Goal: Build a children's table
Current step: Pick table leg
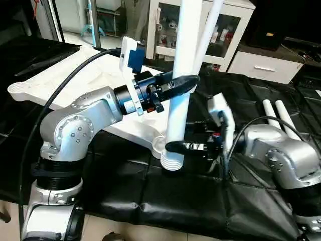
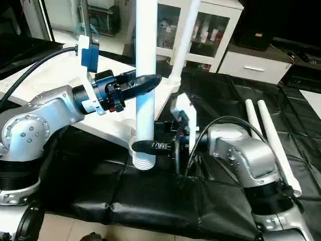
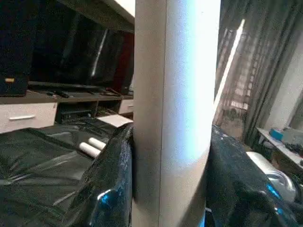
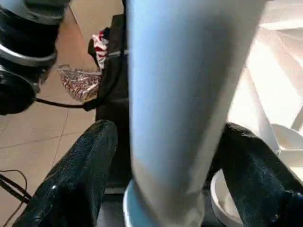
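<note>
1. Upright leg (image 1: 179, 85) held by the left gripper only: left gripper (image 1: 183, 82) pinches it mid-height, right gripper's open fingers are around it lower down, just above its ribbed bottom end (image 1: 171, 163).
2. Left wrist view: leg tube sits between the two black fingers (image 3: 108, 184), both touching it. Right wrist view: open fingers (image 4: 75, 182) on either side of the tube near its base.
3. Leg: long white tube, vertical, top runs out of frame; ridged collar at the bottom, right beside a round corner socket (image 1: 158, 144) of the table top (image 1: 65, 80). Cannot tell if the end is seated in the socket or just next to it.
4. Table top: white plastic, lying underside up on the black-covered counter (image 1: 150, 196), behind and under the left gripper's arm.
5. Second leg (image 1: 208, 32) stands upright beyond the left gripper, at the top's far corner.
6. Two more legs (image 2: 266, 135) lie side by side on the counter, outboard of the right gripper.
</note>
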Robot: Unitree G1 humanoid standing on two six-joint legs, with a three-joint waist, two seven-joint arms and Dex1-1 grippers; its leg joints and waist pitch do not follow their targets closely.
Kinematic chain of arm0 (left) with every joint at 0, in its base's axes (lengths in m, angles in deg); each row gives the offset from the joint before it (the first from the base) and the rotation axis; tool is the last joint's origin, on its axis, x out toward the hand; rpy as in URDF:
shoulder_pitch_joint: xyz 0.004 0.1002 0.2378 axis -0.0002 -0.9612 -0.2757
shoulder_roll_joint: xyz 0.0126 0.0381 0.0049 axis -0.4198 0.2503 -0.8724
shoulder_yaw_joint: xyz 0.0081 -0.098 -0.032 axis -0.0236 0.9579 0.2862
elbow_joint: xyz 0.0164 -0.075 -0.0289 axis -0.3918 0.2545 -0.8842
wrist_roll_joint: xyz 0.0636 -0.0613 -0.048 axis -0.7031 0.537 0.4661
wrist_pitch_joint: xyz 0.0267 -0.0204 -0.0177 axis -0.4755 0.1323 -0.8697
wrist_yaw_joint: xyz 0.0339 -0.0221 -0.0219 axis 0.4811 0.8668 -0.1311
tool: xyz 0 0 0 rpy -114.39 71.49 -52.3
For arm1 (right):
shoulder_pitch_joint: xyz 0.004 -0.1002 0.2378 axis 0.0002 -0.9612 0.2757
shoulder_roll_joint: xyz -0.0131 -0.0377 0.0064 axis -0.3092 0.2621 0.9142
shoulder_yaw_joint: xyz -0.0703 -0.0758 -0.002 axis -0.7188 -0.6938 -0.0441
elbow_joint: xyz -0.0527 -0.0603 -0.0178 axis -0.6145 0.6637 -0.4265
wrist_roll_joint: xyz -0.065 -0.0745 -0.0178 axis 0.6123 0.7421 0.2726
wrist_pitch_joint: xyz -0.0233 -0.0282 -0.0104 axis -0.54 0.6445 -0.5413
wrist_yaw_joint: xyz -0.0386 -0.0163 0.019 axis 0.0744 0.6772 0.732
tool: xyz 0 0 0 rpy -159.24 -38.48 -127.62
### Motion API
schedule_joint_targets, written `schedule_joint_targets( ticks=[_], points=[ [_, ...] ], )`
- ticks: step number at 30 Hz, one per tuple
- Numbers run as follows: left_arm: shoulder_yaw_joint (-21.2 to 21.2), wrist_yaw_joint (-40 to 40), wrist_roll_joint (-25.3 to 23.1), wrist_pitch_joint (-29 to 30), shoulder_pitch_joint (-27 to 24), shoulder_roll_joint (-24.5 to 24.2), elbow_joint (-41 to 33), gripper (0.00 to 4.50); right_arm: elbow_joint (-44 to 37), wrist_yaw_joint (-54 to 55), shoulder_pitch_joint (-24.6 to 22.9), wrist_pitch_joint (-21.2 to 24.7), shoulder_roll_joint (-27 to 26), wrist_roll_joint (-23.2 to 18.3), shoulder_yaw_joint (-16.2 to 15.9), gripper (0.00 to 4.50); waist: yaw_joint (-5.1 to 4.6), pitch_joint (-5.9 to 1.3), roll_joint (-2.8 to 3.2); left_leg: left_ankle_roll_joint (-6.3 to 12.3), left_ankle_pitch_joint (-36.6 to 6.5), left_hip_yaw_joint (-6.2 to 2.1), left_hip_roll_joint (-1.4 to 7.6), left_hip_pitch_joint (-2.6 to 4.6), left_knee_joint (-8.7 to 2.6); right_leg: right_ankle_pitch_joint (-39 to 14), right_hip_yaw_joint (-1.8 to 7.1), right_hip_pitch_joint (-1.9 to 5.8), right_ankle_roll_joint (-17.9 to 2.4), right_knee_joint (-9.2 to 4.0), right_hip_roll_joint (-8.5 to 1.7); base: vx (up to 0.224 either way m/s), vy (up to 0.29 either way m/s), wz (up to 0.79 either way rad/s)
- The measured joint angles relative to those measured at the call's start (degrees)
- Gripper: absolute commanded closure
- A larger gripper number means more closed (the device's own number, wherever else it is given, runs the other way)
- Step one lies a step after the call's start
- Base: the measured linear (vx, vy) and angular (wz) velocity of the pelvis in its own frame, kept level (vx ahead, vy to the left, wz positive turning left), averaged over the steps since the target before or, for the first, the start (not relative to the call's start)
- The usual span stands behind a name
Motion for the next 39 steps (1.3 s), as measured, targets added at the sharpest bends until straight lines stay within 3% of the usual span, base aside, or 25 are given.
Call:
schedule_joint_targets(
  ticks=[17,30,39],
  points=[
    [-1.09,-2.18,-0.02,-0.07,-0.1,-0.96,-0.67,2.75,1.73,-2.0,1.17,-0.27,-1.06,0.7,-0.71,1.07,-0.05,-0.04,-0.06,-0.01,0.0,0.0,0.0,0.02,0.01,0.01,0.0,0.0,-0.02,0.02,0.0,0.0,0.0,0.0],
    [-1.11,-2.93,0.0,-0.22,-0.1,-0.97,-0.68,2.75,1.72,-3.5,1.16,-0.27,-1.16,0.59,-0.8,2.28,-0.05,-0.04,-0.06,-0.01,0.0,0.0,0.0,0.02,0.02,0.02,0.0,0.0,-0.03,0.04,0.0,0.0,0.0,0.0],
    [-1.17,-3.02,0.06,-0.16,-0.34,-0.46,-0.73,2.75,1.71,-4.42,1.12,-0.23,-0.97,0.76,-0.98,2.63,-0.04,-0.04,-0.07,0.0,0.0,0.0,0.0,0.01,0.02,0.02,0.0,0.0,-0.04,0.04,0.0,0.0,0.0,0.0]
  ],
)
